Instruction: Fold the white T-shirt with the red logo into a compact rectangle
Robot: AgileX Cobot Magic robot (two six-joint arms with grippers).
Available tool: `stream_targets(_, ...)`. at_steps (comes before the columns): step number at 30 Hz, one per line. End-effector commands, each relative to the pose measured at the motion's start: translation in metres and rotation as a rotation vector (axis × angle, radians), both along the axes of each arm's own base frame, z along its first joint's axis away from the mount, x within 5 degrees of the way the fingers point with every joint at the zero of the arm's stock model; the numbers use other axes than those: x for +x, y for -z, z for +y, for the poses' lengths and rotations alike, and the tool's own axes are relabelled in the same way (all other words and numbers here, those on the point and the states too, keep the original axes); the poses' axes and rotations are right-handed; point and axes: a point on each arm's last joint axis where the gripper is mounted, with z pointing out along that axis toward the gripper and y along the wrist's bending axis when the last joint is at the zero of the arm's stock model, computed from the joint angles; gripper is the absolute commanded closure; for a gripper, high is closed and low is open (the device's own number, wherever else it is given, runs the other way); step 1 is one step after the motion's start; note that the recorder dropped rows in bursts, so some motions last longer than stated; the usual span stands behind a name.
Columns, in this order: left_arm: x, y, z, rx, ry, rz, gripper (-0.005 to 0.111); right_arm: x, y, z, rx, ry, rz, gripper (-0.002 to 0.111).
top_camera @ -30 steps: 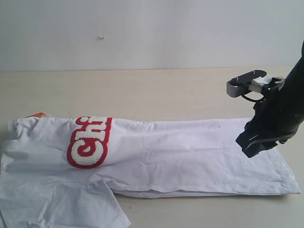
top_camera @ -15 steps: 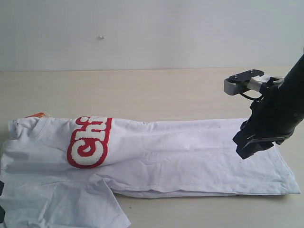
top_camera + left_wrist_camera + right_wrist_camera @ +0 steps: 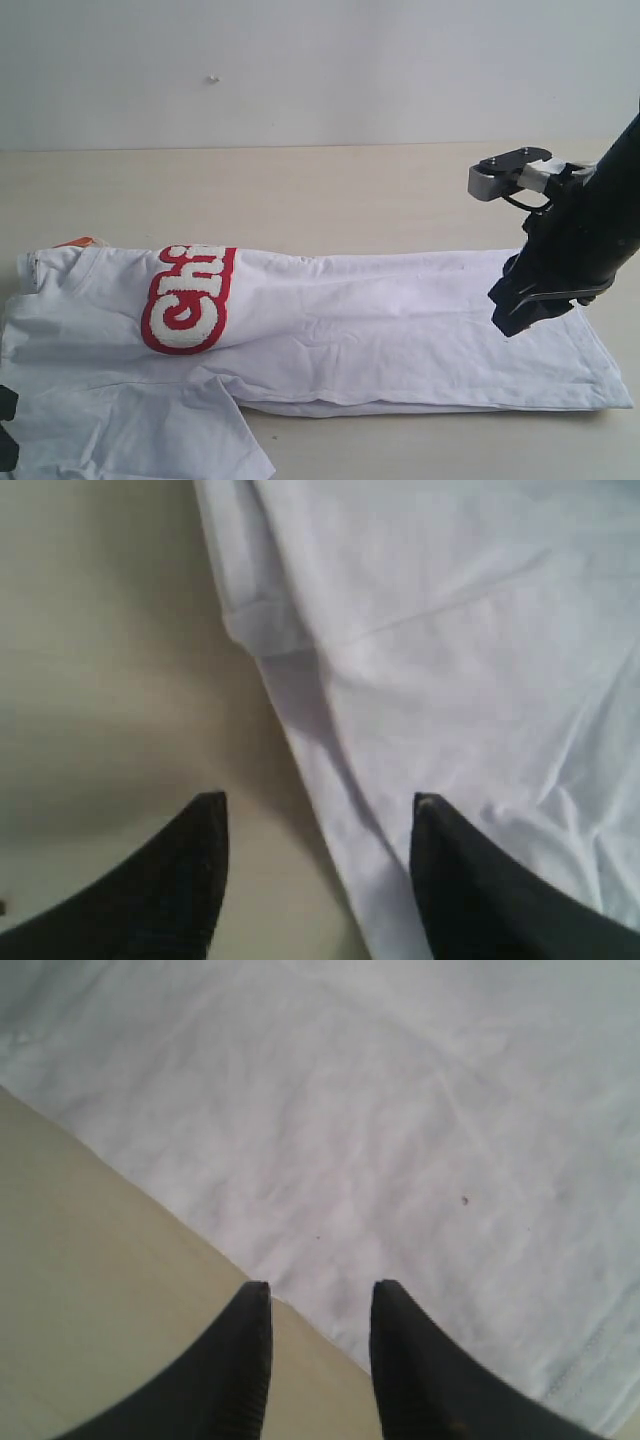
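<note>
The white T-shirt (image 3: 400, 320) lies lengthwise on the table, folded along its length, with one sleeve (image 3: 215, 425) spread toward the front. Only the "Chi" part of the red logo (image 3: 188, 298) shows at the fold, and the orange neck tag (image 3: 78, 242) peeks out at the far left. My right gripper (image 3: 518, 316) hovers open over the hem end; in the right wrist view the gripper (image 3: 320, 1290) straddles the shirt's edge (image 3: 300, 1305). My left gripper (image 3: 8, 432) barely shows at the lower left. It (image 3: 318, 805) is open, one finger over table, one over cloth (image 3: 450, 630).
The tan table (image 3: 300, 195) runs back behind the shirt to a pale wall (image 3: 320, 70). A narrow strip of table (image 3: 450, 445) lies in front of the shirt. The right arm's black link (image 3: 600, 215) leans in from the right edge.
The right gripper has shifted slightly left over the hem end. The left gripper's dark tip has come into the exterior view's lower left corner. The shirt has not moved.
</note>
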Motion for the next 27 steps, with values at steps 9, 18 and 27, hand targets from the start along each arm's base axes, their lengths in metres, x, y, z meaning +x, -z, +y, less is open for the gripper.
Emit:
stream_targets(9, 0.001, 0.016, -0.014, -0.163, 0.051, 0.071, 0.053, -0.001, -0.003, 0.0, 0.004, -0.011, -0.016, 0.075)
stream_targets(18, 0.001, 0.019, -0.027, -0.326, 0.126, 0.084, 0.053, -0.001, -0.003, 0.001, 0.019, -0.02, -0.019, 0.075)
stream_targets(27, -0.001, 0.021, -0.029, -0.351, 0.133, 0.112, 0.106, -0.001, -0.003, 0.001, 0.019, -0.021, -0.016, 0.075)
